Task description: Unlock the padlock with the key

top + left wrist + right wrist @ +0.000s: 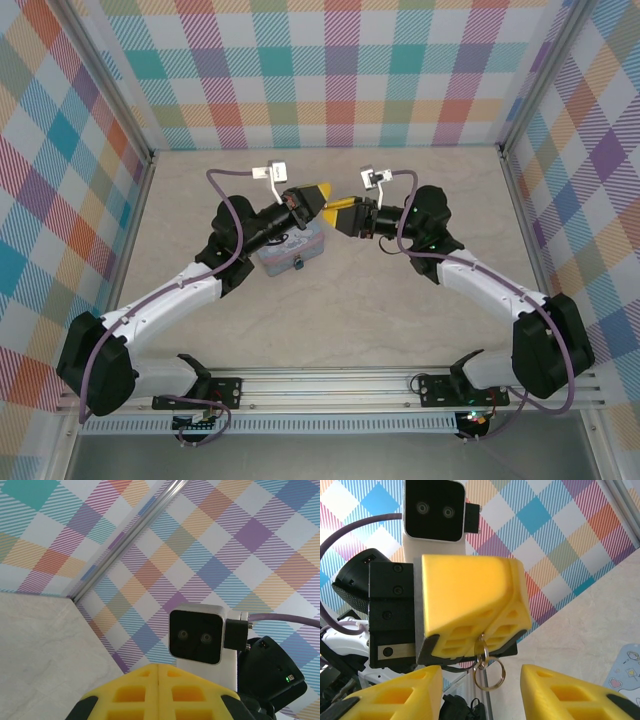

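My left gripper (481, 636) is shut on the key (481, 649). Only the key's silvery head pokes out from its yellow fingertips, and a metal split ring (489, 673) hangs below it. My right gripper (480, 692) stands open just beneath, one yellow finger on each side of the ring and neither touching it. From above, the two grippers meet tip to tip, left gripper (324, 192) and right gripper (340, 216), raised over the table. In the left wrist view the left gripper (158, 677) shows closed fingertips. I can make out the padlock on the front of the printed tin.
A pastel-blue printed tin (292, 246) lies on the table under the left arm; one corner of the tin (627, 670) appears in the right wrist view. Checked walls enclose the beige table (400, 310) on three sides. The right wrist camera (196, 637) faces the left gripper closely.
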Motion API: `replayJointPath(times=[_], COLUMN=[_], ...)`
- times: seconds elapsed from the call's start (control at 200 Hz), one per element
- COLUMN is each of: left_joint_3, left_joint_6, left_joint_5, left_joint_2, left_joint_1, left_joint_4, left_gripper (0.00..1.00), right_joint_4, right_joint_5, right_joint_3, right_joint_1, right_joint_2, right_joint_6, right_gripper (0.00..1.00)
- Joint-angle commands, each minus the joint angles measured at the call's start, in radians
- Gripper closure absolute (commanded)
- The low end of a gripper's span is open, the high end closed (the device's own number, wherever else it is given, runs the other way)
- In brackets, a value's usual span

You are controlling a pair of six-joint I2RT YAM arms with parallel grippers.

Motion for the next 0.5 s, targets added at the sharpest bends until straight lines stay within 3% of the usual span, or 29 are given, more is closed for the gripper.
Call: replayJointPath(times=[0.0,0.495], left_joint_3=[0.028,0.024], left_joint_6=[-0.006,-0.008], left_joint_5=[0.019,0.024], left_joint_2=[0.002,-0.005], left_joint_1=[-0.015,-0.017], left_joint_4=[0.057,0.059], left_gripper=[1.0,1.0], right_joint_4=[0.036,0.03], right_joint_5=[-0.003,-0.002], right_joint_3=[0.041,0.063], right_joint_1=[0.008,0.007], right_joint_2=[0.005,0.026], right_joint_6=[-0.002,0.015], right_gripper=[0.6,0.86])
